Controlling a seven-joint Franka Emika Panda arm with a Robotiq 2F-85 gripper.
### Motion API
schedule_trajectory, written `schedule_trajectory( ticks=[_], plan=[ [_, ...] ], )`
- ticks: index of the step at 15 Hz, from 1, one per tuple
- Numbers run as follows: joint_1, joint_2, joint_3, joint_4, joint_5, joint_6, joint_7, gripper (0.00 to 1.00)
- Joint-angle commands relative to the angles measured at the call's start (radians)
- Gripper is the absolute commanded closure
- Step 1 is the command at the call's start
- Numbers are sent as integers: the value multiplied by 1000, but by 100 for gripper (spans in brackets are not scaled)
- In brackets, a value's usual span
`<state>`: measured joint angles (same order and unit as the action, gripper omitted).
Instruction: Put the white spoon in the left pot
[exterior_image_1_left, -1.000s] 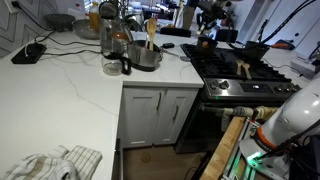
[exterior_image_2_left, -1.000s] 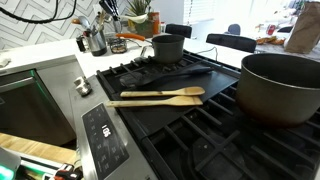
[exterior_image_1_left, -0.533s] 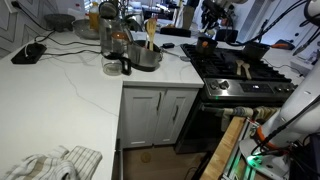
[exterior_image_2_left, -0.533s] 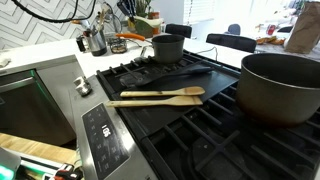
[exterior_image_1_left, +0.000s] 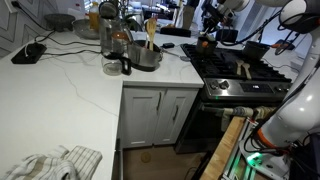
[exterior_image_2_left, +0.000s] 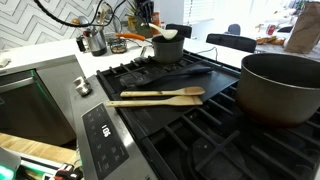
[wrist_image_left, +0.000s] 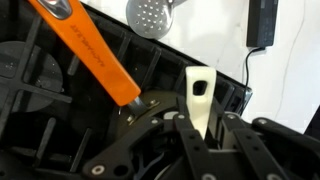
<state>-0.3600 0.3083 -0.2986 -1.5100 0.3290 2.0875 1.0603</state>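
Observation:
My gripper (wrist_image_left: 200, 122) is shut on the handle of the white spoon (wrist_image_left: 198, 88), which stands up between the fingers in the wrist view. In an exterior view the gripper (exterior_image_2_left: 147, 14) hangs at the back of the stove, and the white spoon (exterior_image_2_left: 166, 35) reaches down to the rim of the small dark pot (exterior_image_2_left: 168, 49). In an exterior view the gripper (exterior_image_1_left: 208, 22) is just above that pot (exterior_image_1_left: 205, 43) on the rear burner. The spoon's bowl is above the pot's rim, not inside the pot.
Two wooden spoons (exterior_image_2_left: 157, 97) lie on the stove grate. A large dark pot (exterior_image_2_left: 282, 88) stands beside them and a black long-handled utensil (exterior_image_2_left: 190, 72) lies behind. A steel pot (exterior_image_1_left: 145, 55) sits on the white counter. An orange handle (wrist_image_left: 85, 45) crosses the wrist view.
The arm has moved in over the small dark pot. The gripper and the white spoon now show at the pot's rim, where the spoon did not show before.

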Motion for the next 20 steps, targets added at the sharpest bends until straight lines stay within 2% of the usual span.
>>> schedule_trajectory(
  ticks=[1,9,15,16,17,18,20],
  plan=[
    [-54,64,4,78,95,-26,-24,94],
    [-110,127,29,127,240,-72,-34,94],
    [-126,167,32,165,281,-158,-23,94],
    [-127,174,31,173,280,-169,-18,82],
    [-128,177,30,178,276,-179,-16,51],
    [-127,177,29,182,272,-183,-17,49],
    [-122,169,29,187,263,-192,-17,38]
  ],
)
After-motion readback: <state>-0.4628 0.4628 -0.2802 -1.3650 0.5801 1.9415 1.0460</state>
